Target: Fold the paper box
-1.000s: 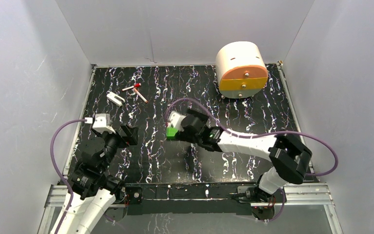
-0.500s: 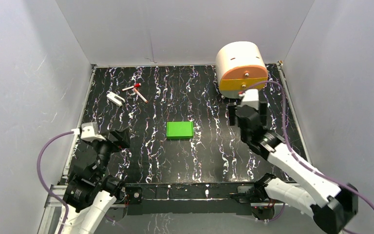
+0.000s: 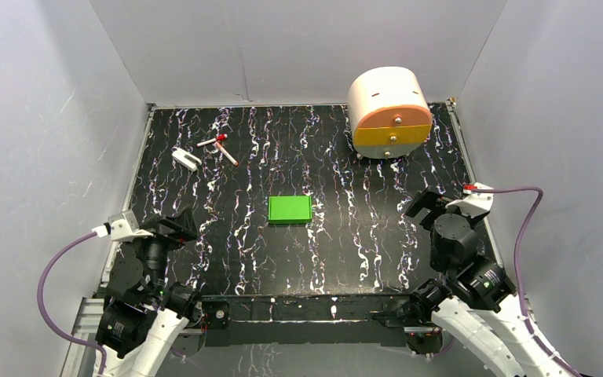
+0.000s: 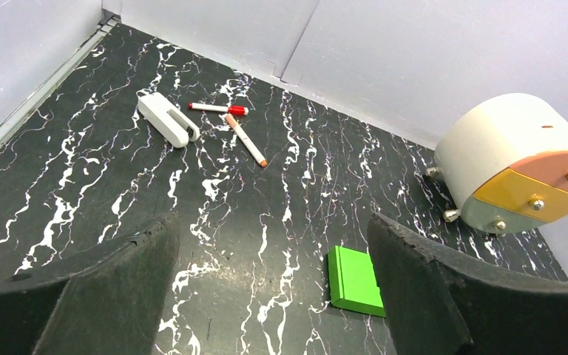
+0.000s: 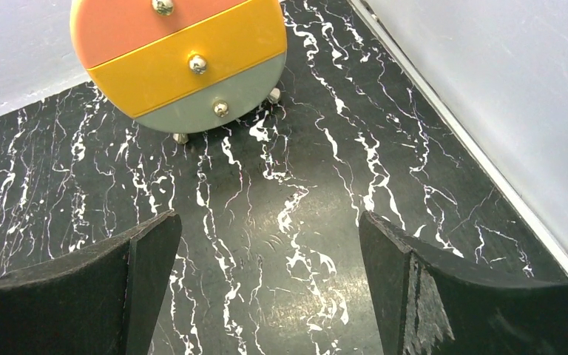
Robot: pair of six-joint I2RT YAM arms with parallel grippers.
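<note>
The paper box (image 3: 290, 210) is a small flat bright green rectangular box lying closed on the black marbled table near its middle. It also shows in the left wrist view (image 4: 356, 282), partly behind my right finger. My left gripper (image 3: 171, 228) is open and empty, pulled back near the table's front left, well apart from the box. My right gripper (image 3: 432, 206) is open and empty at the front right, also apart from the box. The right wrist view shows no green box, only bare table between its fingers (image 5: 148, 259).
A cream-and-orange rounded drawer unit (image 3: 389, 114) stands at the back right, also in the right wrist view (image 5: 181, 59). A white stapler-like object (image 3: 186, 159) and two red-and-white pens (image 3: 220, 146) lie at the back left. Grey walls surround the table.
My right arm moved away from the green box, swung right and drew back to the front right. My left arm shifted slightly to the left. The box stayed in place.
</note>
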